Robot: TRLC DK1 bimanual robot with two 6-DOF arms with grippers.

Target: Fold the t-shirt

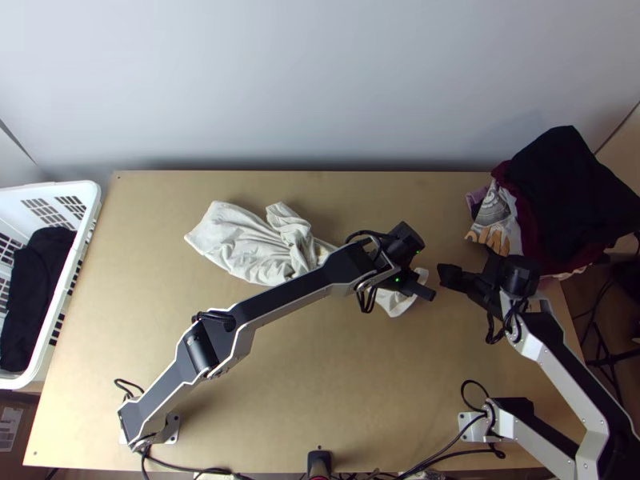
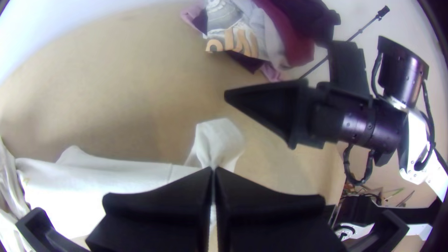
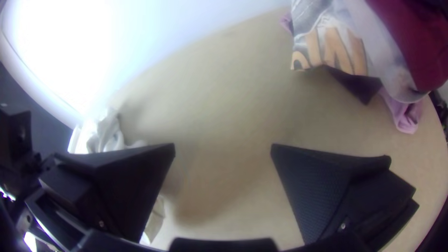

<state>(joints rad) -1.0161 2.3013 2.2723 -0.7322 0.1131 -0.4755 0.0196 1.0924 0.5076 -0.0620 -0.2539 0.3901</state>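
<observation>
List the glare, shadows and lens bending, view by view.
Top view: wall dims toward the table; left wrist view: part of the white shirt looks nearly washed out, and the table's far edge bows; right wrist view: strong glare whitens one side, the table's edge curves, and a soft shadow lies between the fingers of the right pincer.

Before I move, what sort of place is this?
Probably a laundry-folding workstation: a light wooden table bears a rumpled white cloth, a white plastic basket holds dark fabric at the left, and black and dark red clothes are piled at the right.
</observation>
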